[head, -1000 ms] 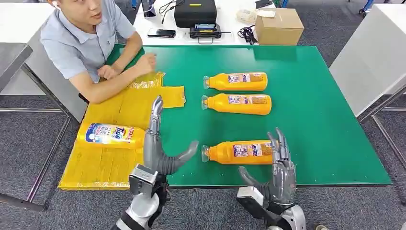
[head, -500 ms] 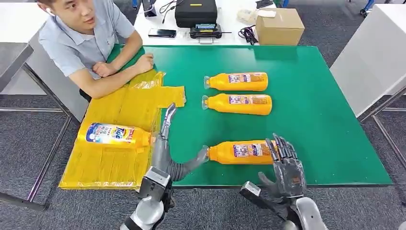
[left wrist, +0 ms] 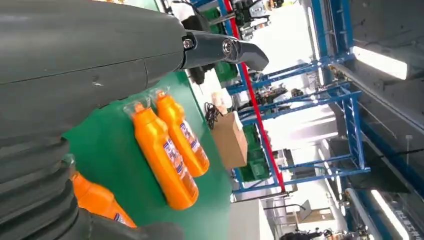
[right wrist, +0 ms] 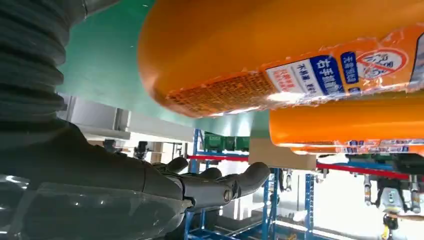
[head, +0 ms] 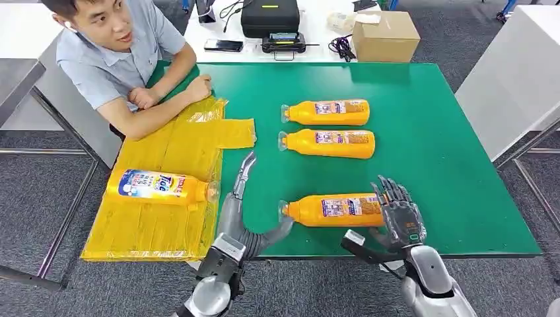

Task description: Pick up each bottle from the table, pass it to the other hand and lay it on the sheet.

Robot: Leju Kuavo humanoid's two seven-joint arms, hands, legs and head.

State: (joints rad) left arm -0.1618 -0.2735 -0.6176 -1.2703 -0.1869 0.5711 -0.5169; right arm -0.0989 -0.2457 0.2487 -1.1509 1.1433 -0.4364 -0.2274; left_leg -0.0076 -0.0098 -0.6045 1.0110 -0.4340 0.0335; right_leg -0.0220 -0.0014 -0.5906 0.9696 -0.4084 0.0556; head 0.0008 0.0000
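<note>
- In the head view the green tabletop [head: 449, 165] carried three orange bottles lying on their sides, caps toward the yellow sheet [head: 165, 172]: a far bottle [head: 327, 112], a middle bottle [head: 328, 143] just beside it, and a near bottle [head: 330, 210] apart from both, close to the front edge.
- A fourth bottle with a blue-and-white Tide label [head: 158, 187] lay on the sheet, at the robot's left.
- The right hand [head: 399, 214] stood at the base end of the near bottle, fingers apart; whether it touched the bottle was hard to tell from above.
- The right wrist view put that bottle's orange base [right wrist: 280, 55] close above the spread fingers [right wrist: 220, 187], with a gap between them and nothing clasped.
- The left hand [head: 241, 218] hovered open between the sheet and the near bottle's cap, thumb reaching toward the cap.
- The left wrist view showed the far and middle bottles [left wrist: 165, 155] side by side on the green, a cardboard box [left wrist: 230, 140] behind them.
- A person [head: 119, 59] leaned forearms on the sheet's far corner.
</note>
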